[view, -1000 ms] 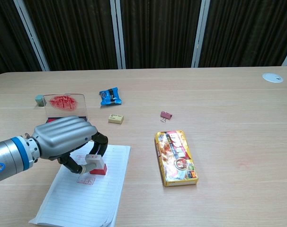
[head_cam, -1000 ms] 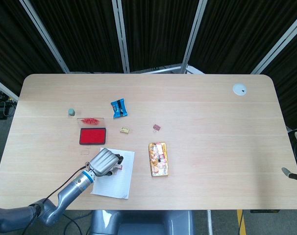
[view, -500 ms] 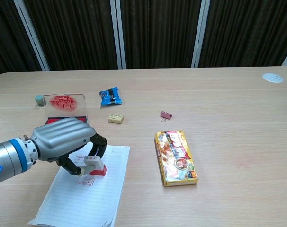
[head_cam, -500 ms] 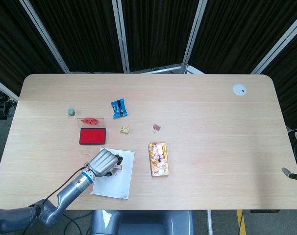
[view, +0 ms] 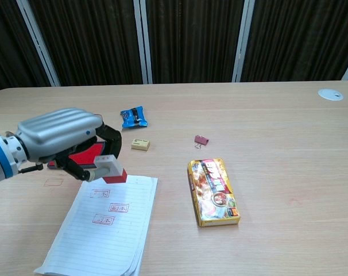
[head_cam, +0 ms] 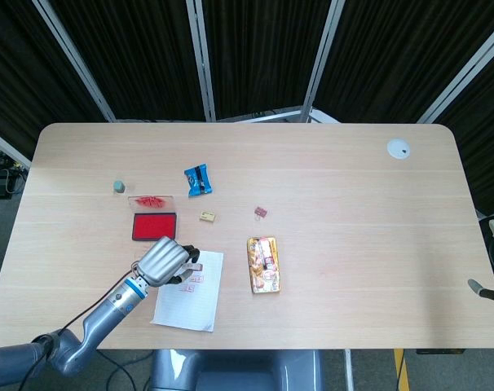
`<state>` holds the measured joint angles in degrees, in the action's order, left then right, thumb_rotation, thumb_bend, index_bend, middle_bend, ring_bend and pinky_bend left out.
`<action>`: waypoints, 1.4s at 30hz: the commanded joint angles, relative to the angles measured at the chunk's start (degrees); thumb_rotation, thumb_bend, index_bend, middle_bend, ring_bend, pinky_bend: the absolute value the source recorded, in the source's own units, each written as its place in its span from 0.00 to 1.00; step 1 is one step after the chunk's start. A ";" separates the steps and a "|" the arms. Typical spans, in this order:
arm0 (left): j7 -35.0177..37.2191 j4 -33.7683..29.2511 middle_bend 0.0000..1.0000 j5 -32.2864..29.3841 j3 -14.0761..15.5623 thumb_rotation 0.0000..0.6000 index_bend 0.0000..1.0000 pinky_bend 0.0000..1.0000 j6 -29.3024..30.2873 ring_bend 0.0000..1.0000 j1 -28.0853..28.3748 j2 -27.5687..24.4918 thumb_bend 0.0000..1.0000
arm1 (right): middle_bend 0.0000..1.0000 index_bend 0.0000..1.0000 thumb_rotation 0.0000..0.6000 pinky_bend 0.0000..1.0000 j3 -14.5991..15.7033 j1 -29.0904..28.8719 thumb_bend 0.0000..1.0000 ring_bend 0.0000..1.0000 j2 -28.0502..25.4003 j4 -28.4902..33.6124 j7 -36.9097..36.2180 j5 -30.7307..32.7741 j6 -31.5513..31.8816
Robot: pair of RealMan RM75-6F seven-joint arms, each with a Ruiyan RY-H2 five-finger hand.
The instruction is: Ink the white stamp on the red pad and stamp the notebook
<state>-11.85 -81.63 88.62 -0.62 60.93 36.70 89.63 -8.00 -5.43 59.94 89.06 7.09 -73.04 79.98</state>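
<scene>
My left hand [view: 62, 138] [head_cam: 161, 261] grips the white stamp [view: 108, 168] [head_cam: 194, 266], whose red base hangs just above the far edge of the notebook [view: 105, 236] [head_cam: 188, 297]. The lined page carries three red stamped marks, one of them the mark [view: 119, 207] in the middle. The red ink pad [head_cam: 154, 226] lies beyond the notebook; in the chest view the hand hides most of that pad [view: 85, 154]. Its clear lid [head_cam: 152, 199], smeared red, stands behind it. Only thin grey parts [head_cam: 485, 285] show at the right table edge, too little to read as my right hand.
A yellow snack box [view: 213, 191] lies right of the notebook. A small tan eraser [view: 140, 144], a blue packet [view: 133, 117], a pink binder clip [view: 201, 140] and a small green block [head_cam: 118, 186] are scattered further back. A white disc [view: 331, 94] sits far right.
My left hand has lifted the stamp off the page and carried it up and away toward the notebook's far edge. A fresh red mark shows where the stamp stood.
</scene>
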 commanded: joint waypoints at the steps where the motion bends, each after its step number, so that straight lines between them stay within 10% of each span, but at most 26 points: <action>1: 0.92 -2.13 0.57 -0.39 -0.91 1.00 0.57 0.87 0.96 0.83 -0.29 -2.53 0.38 | 0.00 0.00 1.00 0.00 0.01 0.01 0.00 0.00 -0.04 0.12 0.01 -0.03 0.02; 42: 13.11 13.06 0.50 -1.38 4.49 1.00 0.50 0.86 -3.93 0.82 -4.45 -3.87 0.36 | 0.00 0.00 1.00 0.00 0.23 -0.06 0.00 0.00 -0.08 0.65 0.29 -0.51 0.06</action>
<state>1.52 -68.67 87.23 3.90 56.92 32.32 85.70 -7.77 -5.49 59.86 89.71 7.37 -73.55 80.03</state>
